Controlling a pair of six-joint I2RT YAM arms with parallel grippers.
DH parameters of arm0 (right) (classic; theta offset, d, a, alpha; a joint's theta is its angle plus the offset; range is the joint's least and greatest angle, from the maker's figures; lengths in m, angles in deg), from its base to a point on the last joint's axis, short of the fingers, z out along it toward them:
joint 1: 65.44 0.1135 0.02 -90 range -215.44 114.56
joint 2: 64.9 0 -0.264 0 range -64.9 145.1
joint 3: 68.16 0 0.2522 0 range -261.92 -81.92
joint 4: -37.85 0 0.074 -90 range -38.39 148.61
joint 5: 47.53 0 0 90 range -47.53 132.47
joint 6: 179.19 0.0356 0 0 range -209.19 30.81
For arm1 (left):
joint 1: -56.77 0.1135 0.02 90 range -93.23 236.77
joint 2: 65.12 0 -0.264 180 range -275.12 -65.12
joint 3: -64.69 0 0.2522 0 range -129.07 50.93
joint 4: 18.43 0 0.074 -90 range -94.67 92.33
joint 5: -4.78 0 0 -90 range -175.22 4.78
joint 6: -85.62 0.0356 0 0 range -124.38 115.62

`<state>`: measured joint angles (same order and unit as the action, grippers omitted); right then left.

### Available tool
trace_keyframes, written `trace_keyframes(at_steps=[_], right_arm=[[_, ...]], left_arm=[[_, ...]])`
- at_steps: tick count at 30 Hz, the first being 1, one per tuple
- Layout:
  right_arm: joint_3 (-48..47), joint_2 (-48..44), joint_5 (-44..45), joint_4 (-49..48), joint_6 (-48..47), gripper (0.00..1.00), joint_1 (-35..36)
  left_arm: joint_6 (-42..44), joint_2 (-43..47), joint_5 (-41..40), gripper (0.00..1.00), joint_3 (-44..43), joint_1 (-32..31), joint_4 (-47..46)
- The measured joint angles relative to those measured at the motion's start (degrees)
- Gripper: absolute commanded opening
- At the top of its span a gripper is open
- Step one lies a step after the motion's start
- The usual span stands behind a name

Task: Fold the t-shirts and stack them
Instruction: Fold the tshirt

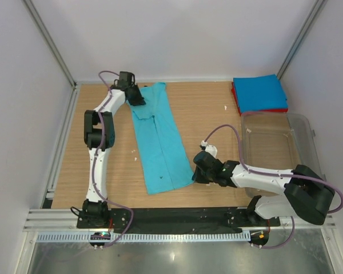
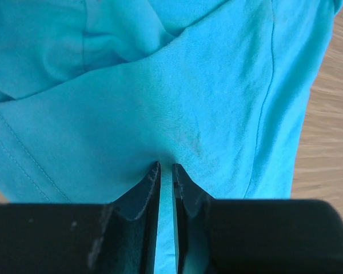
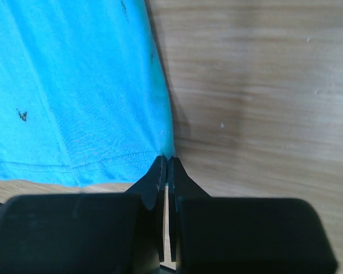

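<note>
The turquoise t-shirt (image 1: pixel 159 142) lies on the wooden table as a long narrow strip, folded lengthwise, running from back centre to the front. My left gripper (image 1: pixel 138 100) is shut on the shirt's far end; in the left wrist view (image 2: pixel 166 165) cloth (image 2: pixel 177 103) is pinched between the fingers. My right gripper (image 1: pixel 195 175) is shut on the shirt's near right corner; in the right wrist view (image 3: pixel 167 161) the hem corner (image 3: pixel 163 145) is held between the tips. The blue folded shirt (image 1: pixel 260 93) lies on the red folded shirt (image 1: pixel 235 97) at the back right.
A clear plastic tub (image 1: pixel 274 149) stands at the right, next to my right arm. Metal frame posts and white walls surround the table (image 1: pixel 206 108). A rail runs along the near edge.
</note>
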<state>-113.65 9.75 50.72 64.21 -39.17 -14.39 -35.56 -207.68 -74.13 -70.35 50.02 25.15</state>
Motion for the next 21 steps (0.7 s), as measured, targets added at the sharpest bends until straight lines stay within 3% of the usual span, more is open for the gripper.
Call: trace_keyframes(at_steps=[7, 12, 17, 21], right_arm=[[1.9, -4.5, 5.2, 3.9, 9.2, 0.07, 5.7], [1.9, -6.9, 7.1, 5.7, 13.3, 0.2, 8.5], [1.3, -9.3, 8.5, 8.8, 14.9, 0.35, 9.4], [-1.0, -11.0, 9.8, 11.6, 14.6, 0.38, 9.4]], left_arm=[[-1.3, -4.8, 5.4, 0.21, -5.6, -6.6, -4.5], [-1.3, -4.8, 8.4, 0.33, -5.5, -8.3, -4.9], [-0.9, -0.3, 10.1, 0.41, -0.3, -7.2, -1.8], [0.3, 9.3, 9.5, 0.41, 9.5, -4.8, 3.1]])
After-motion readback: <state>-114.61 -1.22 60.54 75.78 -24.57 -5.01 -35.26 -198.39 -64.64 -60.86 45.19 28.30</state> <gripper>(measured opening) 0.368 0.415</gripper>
